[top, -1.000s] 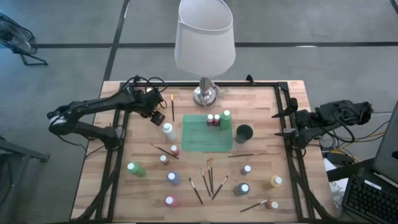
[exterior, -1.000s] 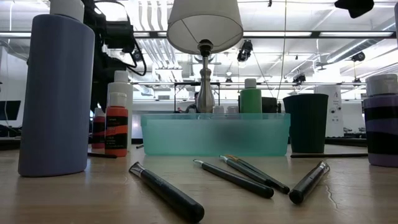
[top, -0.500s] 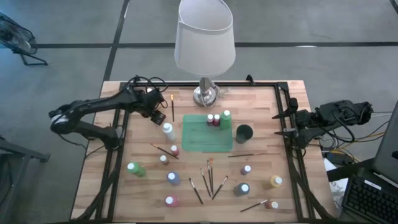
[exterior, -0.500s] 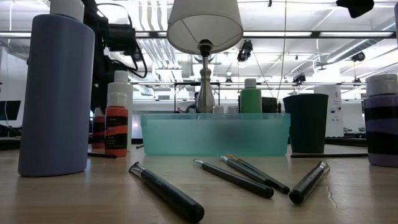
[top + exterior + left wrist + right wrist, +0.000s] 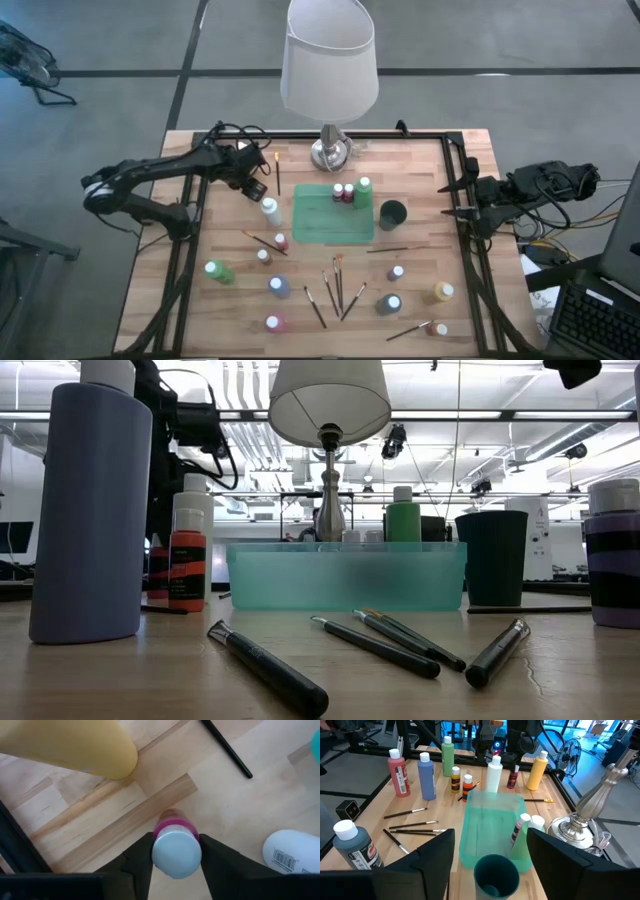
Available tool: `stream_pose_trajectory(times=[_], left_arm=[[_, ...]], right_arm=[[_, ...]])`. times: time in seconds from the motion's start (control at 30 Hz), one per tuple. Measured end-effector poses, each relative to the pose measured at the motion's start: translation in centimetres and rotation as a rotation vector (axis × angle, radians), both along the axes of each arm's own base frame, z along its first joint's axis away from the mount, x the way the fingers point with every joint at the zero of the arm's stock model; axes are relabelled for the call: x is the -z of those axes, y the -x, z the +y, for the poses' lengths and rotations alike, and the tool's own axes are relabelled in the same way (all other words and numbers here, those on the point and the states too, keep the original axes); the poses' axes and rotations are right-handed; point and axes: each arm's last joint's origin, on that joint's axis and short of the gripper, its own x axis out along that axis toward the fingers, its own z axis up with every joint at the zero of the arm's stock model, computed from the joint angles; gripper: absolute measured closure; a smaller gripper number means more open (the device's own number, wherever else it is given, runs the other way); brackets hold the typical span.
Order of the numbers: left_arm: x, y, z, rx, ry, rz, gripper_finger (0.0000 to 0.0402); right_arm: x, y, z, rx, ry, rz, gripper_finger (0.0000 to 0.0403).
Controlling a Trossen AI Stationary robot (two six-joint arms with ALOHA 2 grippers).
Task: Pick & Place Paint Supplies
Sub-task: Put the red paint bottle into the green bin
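My left gripper [image 5: 176, 851] stands over the table's far left part [image 5: 256, 187], shut on a small maroon bottle with a white cap [image 5: 176, 854]. The same bottle shows in the right wrist view [image 5: 512, 778], between a tall white bottle [image 5: 494, 774] and a yellow one [image 5: 537, 770]. More paint bottles [image 5: 278, 286] stand about the near half of the table. Several brushes [image 5: 336, 286] lie flat there. My right gripper [image 5: 490, 834] is open and waits at the table's right edge [image 5: 452, 200]. My left gripper pinches the small maroon bottle between its two fingers [image 5: 142, 857], one on each side of the white cap [image 5: 176, 854] and the neck below it. The fingers come from above, pointing down. The bottle stands about upright. I cannot tell whether its base is on the table.
A teal tray [image 5: 325, 222] sits mid-table with three bottles [image 5: 352, 191] at its far right corner. A dark cup [image 5: 392, 212] stands right of it. The lamp's base [image 5: 329, 152] is behind the tray, its shade overhead. A black brush [image 5: 227, 751] lies near the left gripper.
My left gripper has closed on the bottle.
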Motion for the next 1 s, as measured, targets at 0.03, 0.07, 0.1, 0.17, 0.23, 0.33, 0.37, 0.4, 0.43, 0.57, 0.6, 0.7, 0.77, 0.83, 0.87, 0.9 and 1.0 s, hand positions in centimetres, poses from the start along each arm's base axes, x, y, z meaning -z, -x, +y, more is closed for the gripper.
stream_pose_trajectory(times=[0.03,0.07,0.1,0.17,0.23,0.33,0.37,0.4,0.43,0.57,0.6,0.7,0.77,0.83,0.87,0.9,1.0], left_arm=[[-0.1,0.0,0.0,0.001,0.002,-0.003,0.0261],[-0.1,0.1,-0.1,0.003,0.005,-0.001,0.0268],[-0.1,0.2,-0.1,0.003,0.009,-0.001,0.0274],[-0.2,0.4,-0.3,0.008,0.024,-0.002,0.0278],[-0.4,0.6,-0.4,0.013,0.027,-0.001,0.0278],[-0.7,1.0,-0.6,0.013,0.03,0.004,0.0278],[-0.9,1.2,-0.7,0.013,0.029,0.002,0.0276],[-1.1,1.4,-0.8,0.013,0.026,-0.003,0.0275],[-1.3,1.6,-0.9,0.013,0.022,-0.01,0.0275],[-3.3,2.0,-1.2,0.017,-0.004,-0.056,0.0278],[-4.1,2.0,-1.2,0.024,-0.019,-0.078,0.0278],[-6.8,2.0,-1.2,0.046,-0.072,-0.158,0.0277],[-8.8,1.9,-1.1,0.063,-0.115,-0.219,0.0277],[-10.8,1.9,-1.1,0.076,-0.154,-0.274,0.0277],[-11.8,1.8,-1.1,0.084,-0.173,-0.3,0.0277],[-12.8,1.8,-1.1,0.094,-0.192,-0.328,0.0277],[-15.6,1.5,-1.1,0.165,-0.232,-0.436,0.0276]], right_arm=[[0.0,0.0,0.0,0.0,-0.001,0.0,0.0167],[0.0,0.0,0.0,0.001,-0.001,0.0,0.0169],[0.0,0.0,0.0,0.0,0.0,0.0,0.0172],[0.0,0.0,0.0,0.0,0.0,0.0,0.0176],[0.0,0.0,0.0,0.001,-0.001,0.0,0.0179],[0.0,0.0,0.0,0.001,-0.001,0.0,0.0184],[0.0,0.0,0.0,0.001,-0.002,0.0,0.0184],[0.0,0.0,0.0,0.001,-0.001,0.0,0.0183],[0.0,0.0,0.0,0.0,0.0,0.0,0.0182],[0.0,0.0,0.0,0.0,0.0,0.0,0.0171],[0.0,0.0,0.0,0.0,0.0,0.0,0.0167],[0.0,0.0,0.0,0.001,-0.001,0.0,0.0156],[0.0,0.0,0.0,0.0,0.0,0.0,0.0149],[0.0,0.0,0.0,0.001,-0.002,0.0,0.0141],[0.0,0.0,0.0,0.001,-0.001,0.0,0.0137],[0.0,0.0,0.0,0.0,0.0,0.0,0.0134],[0.0,0.0,0.0,0.001,-0.001,0.0,0.0123]])
